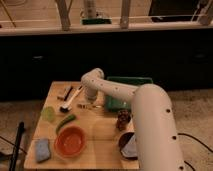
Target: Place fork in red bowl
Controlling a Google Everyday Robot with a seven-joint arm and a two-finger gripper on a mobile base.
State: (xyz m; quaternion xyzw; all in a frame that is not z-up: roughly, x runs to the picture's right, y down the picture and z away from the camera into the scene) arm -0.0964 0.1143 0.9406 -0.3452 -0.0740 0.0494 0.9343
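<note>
The fork is a thin silvery utensil lying flat on the wooden table, just right of the table's middle back. My gripper hangs from the white arm directly above the fork's middle, very close to it or touching it. The red bowl stands at the front left of the table, well in front of the gripper, and looks empty.
A white-handled utensil with a black head lies left of the gripper. A green pod lies behind the bowl. There is also a lime-green item, a blue sponge, a green tray, a brown object, and a dark bowl.
</note>
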